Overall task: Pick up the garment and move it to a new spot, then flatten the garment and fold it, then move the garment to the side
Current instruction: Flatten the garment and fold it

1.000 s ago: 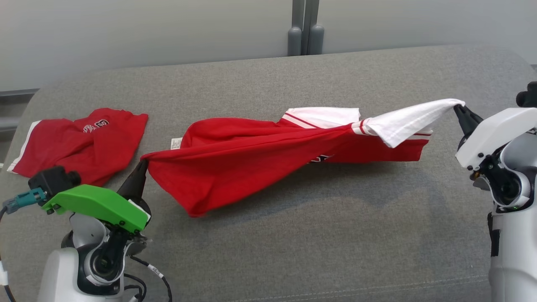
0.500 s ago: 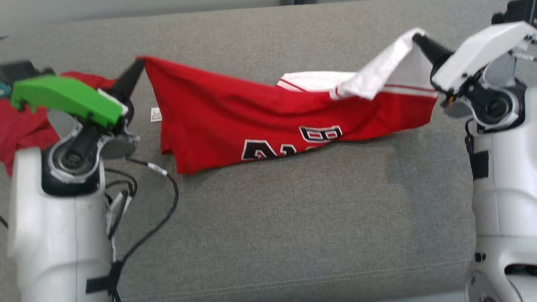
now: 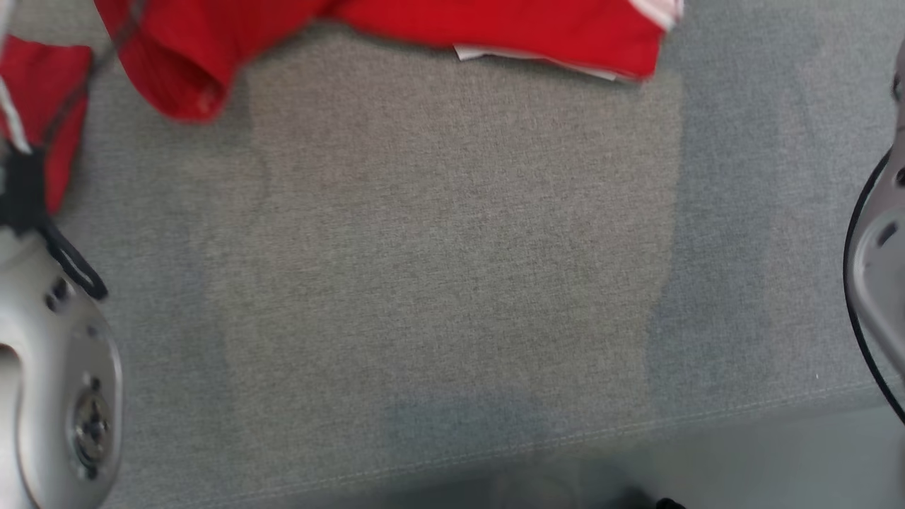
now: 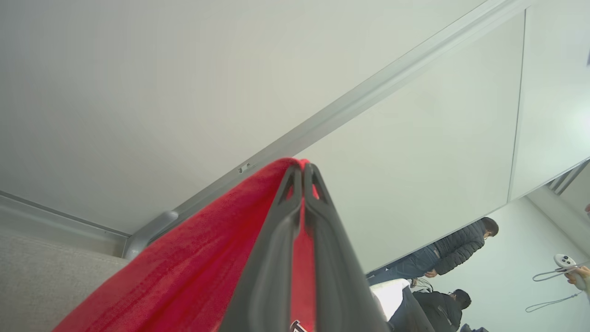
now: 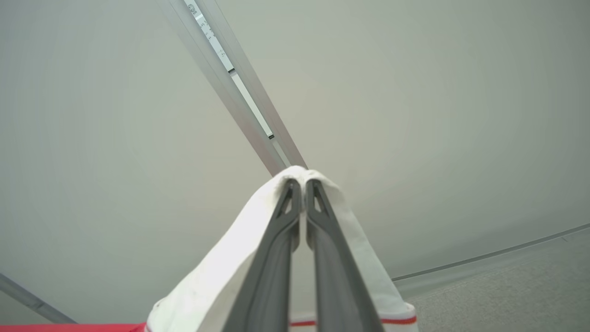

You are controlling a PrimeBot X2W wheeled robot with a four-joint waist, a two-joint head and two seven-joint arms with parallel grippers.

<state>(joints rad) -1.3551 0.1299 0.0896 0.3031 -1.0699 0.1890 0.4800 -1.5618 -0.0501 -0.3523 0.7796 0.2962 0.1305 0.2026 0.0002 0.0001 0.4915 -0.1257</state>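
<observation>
At the far left of the head view, a second red cloth piece with a white stripe [image 3: 42,106] lies on the wide grey upholstered cushion [image 3: 452,247]. Below it sits the robot's pale left forearm [image 3: 49,382], with a black cable running up along it. In the left wrist view, the left gripper [image 4: 303,168] has its two dark fingers pressed together, pinching a fold of the red and white fabric garment [image 4: 207,258]. The red cloth drapes down and away from the fingertips. Behind it are a pale wall and, low at the right, two people in dark jackets.

The garment [image 3: 495,21] stretches across the top edge of the head view, over the far part of the cushion. Whether its lower edge touches the cushion cannot be told. In the right wrist view, the right gripper [image 5: 303,182] is likewise closed tight, clamping the garment's white end, which falls to both sides of the fingers. The curved pale shell of the right arm [image 3: 877,254] shows at the right edge of the head view.
</observation>
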